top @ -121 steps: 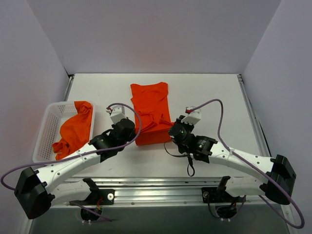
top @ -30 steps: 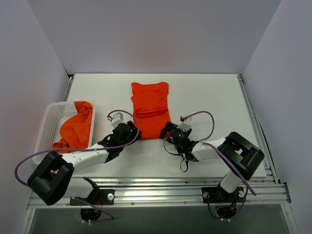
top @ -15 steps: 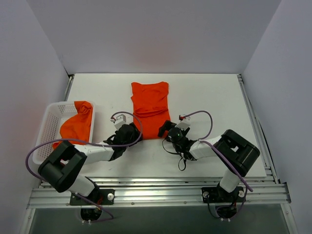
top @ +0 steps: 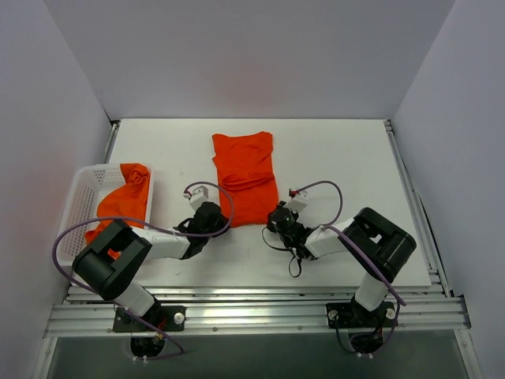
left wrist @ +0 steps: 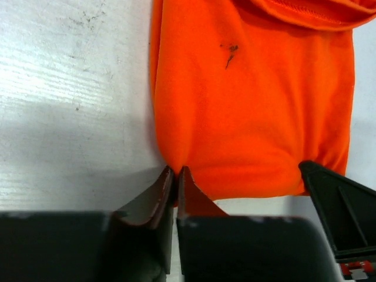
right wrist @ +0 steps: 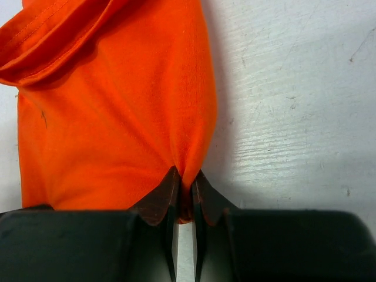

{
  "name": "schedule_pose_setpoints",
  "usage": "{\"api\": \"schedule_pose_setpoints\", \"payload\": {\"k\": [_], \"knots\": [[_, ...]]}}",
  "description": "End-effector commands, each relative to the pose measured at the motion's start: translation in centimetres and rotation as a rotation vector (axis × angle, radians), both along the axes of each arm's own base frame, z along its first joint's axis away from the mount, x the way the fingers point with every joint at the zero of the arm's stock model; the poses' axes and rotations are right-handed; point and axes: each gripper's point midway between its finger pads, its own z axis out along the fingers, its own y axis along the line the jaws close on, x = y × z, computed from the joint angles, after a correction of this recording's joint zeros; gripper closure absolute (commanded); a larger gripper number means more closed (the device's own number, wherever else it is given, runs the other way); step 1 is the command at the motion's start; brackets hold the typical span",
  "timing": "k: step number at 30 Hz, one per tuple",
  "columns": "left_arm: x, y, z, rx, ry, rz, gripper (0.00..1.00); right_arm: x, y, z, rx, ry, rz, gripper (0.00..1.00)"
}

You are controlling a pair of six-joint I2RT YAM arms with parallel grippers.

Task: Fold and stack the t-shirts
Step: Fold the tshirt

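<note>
folded t-shirt (top: pixel 245 178) is laid mid-table. Near-left corner is pinched by left gripper (left wrist: pixel 175 174), jaws closed; near-right corner is likewise pinched by right gripper (right wrist: pixel 185 179). second t-shirt (top: pixel 122 207) is heaped in basket (top: pixel 79 201), far left.

Two t-shirts (top: pixel 245 178) (one in the basket (top: pixel 76 212)), one basket

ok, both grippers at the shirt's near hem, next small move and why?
Probably raise both corners together: left gripper and right gripper are each shut on a near corner of the t-shirt, which lies flat, so the hem should lift evenly.
</note>
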Motion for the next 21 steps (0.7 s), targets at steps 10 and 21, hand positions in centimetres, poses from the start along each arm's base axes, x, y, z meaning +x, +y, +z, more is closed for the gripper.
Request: {"api": "schedule_pose_setpoints", "payload": {"k": [10,21], "knots": [[-3.3,0.0,5.0,0.009,-0.011,-0.044,0.98,-3.5,-3.1,3.2,-0.111,0.034,-0.056,1.0],[-8.1,2.9,11.6,-0.021,-0.064,-0.035,0.98,-9.4,-4.8,11.3,-0.1,-0.058,-0.062,1.0]]}}
